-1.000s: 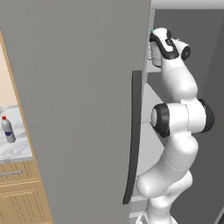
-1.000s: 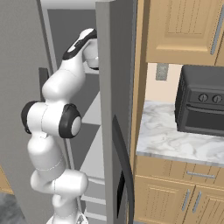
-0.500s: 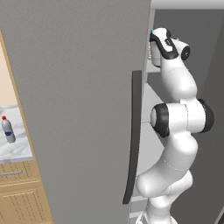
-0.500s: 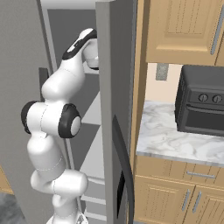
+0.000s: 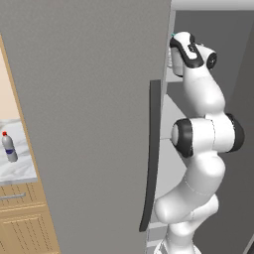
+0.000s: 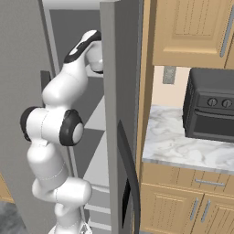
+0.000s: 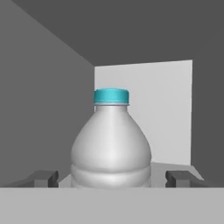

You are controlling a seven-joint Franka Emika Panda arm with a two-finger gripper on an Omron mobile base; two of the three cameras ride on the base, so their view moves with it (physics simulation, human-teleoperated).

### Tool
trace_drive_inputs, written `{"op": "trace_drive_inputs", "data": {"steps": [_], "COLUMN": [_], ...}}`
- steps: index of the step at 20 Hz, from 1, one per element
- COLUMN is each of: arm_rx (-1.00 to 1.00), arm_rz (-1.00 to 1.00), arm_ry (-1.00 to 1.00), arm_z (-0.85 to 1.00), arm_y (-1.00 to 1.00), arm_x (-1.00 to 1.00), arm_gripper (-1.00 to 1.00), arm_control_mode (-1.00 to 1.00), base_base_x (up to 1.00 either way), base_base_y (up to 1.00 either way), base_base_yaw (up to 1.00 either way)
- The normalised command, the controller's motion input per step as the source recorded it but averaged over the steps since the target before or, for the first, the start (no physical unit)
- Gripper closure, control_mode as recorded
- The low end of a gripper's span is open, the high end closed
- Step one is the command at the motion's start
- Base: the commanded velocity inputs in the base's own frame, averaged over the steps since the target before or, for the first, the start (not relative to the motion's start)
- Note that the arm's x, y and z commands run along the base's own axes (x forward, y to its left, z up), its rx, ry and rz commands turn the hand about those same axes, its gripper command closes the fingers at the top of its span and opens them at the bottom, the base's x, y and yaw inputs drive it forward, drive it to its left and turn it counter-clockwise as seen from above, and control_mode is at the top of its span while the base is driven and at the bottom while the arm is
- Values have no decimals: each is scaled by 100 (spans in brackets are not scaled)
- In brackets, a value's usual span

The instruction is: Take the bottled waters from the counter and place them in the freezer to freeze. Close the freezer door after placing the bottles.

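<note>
A clear bottled water with a teal cap (image 7: pixel 111 144) stands upright on a white shelf inside the freezer (image 7: pixel 43 87). My gripper (image 7: pixel 113 179) is open around it, and each of its fingertips (image 7: pixel 43 178) stands a little apart from the bottle's sides. From the base, the hand (image 5: pixel 184 49) reaches high into the freezer (image 5: pixel 218 59) past the edge of the open freezer door (image 5: pixel 89 124). The other bottled water, with a red cap (image 5: pixel 8 148), stands on the marble counter (image 5: pixel 17 171) at far left.
The other fridge door's long dark handle (image 5: pixel 151 158) hangs close to the arm's left side. The open freezer door (image 6: pixel 121 114) stands to the arm's right. A black toaster oven (image 6: pixel 210 109) sits on a marble top (image 6: pixel 183 146) beyond it, under wooden cabinets (image 6: pixel 187 32).
The arm has kept its reach into the freezer. The jaws have spread away from the teal-capped bottle, which stays on the shelf.
</note>
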Motion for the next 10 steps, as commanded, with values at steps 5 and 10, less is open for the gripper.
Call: {"op": "trace_drive_inputs", "data": {"steps": [5,10], "arm_rx": [0,0], "arm_rz": [0,0], "arm_ry": [0,0], "arm_z": [1,1], "arm_y": [0,0], "arm_x": [-27,-29], "arm_gripper": [-100,-100], "arm_control_mode": [-100,-100], "base_base_x": [0,0], "base_base_y": [0,0], "base_base_yaw": [0,0]}}
